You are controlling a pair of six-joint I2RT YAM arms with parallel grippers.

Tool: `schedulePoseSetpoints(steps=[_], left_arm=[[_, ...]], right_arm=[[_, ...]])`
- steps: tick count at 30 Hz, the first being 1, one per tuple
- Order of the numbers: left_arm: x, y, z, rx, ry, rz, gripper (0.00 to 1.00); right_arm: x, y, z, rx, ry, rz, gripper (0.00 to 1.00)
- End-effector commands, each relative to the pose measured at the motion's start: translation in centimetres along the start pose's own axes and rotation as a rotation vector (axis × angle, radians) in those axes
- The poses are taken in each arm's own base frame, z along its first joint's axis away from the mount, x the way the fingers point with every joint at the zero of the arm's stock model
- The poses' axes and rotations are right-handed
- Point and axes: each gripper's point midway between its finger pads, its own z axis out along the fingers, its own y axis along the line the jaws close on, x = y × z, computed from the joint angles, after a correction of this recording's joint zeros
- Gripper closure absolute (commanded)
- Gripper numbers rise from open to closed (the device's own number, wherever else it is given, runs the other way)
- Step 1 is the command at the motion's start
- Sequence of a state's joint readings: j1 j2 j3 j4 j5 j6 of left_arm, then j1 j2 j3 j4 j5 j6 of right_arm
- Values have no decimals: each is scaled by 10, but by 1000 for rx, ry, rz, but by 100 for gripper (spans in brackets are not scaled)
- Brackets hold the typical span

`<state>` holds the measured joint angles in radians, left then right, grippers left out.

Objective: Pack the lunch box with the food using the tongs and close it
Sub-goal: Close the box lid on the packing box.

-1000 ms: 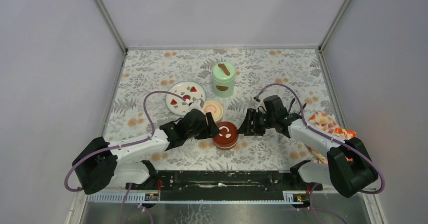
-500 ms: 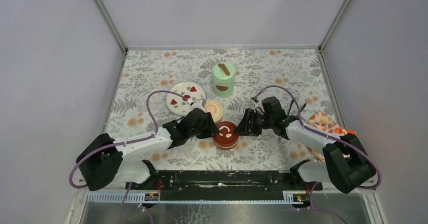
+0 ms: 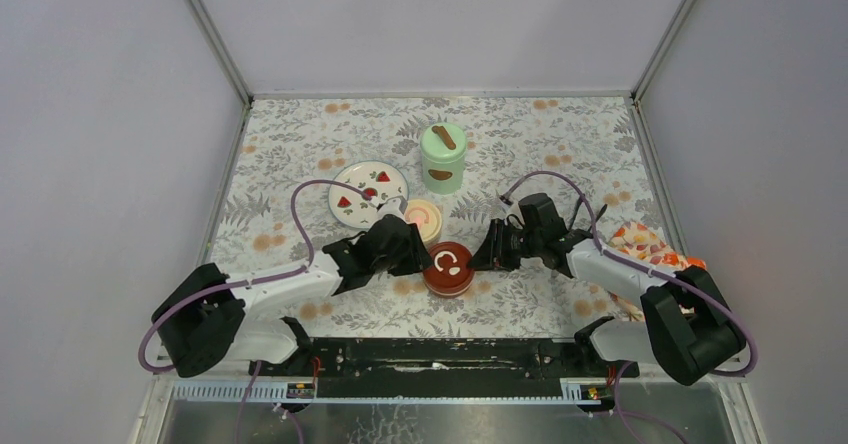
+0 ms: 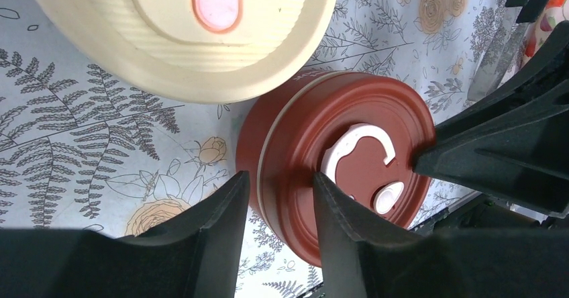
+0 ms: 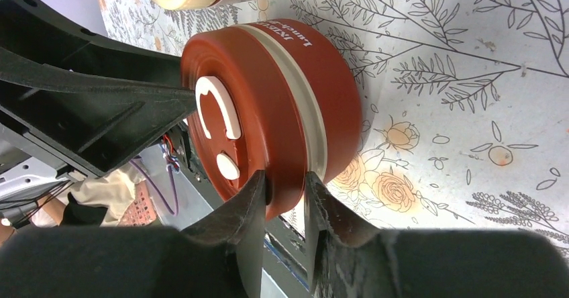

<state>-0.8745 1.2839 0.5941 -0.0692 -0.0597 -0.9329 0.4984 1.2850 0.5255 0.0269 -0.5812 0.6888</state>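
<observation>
Since a second ago the right pincer point(image 5: 285, 182) has slid in to clench the rim of the dark-red-lidded bowl point(image 3: 448, 268), near the middle of the worktop's point(image 3: 560, 134) near edge. We see the left pincer point(image 4: 280, 180) partly open about its opposite rim. Its white side lettering point(image 5: 303, 38) shows "Lunch"; the rest we cannot read.

White lettering point(image 5: 300, 33) runs in two short lines on the side wall of the dark-red bowl point(image 5: 329, 76), just past its cream ring. The lower line seems to begin "Lunch"; the upper line is too skewed to read. No other text is legible.
</observation>
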Motion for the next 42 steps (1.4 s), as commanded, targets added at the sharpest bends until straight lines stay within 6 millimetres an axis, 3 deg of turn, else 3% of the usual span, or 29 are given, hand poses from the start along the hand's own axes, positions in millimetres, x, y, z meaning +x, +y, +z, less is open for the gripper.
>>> schedulePoseSetpoints(steps=[1,11,22,29,34,42], left_arm=[[1,-7,3,28,1,-17,50],[14,-15,6,108,44,-61,34],[-1,-22,-25,262,-101,-84,13],[-3,-28,-34,342,-136,-84,12],[5,-29,-27,369,-104,-112,10],[20,-43,-11,450,-12,-184,9]], right_arm=[[-12,40,-11,-115,-27,-87,80],[-8,55,-5,-224,19,-47,84],[-6,43,0,-210,14,-5,91],[-7,42,0,-220,12,4,94],[-11,33,-2,-146,-11,-28,94],[-8,49,-6,-238,-2,-23,95]])
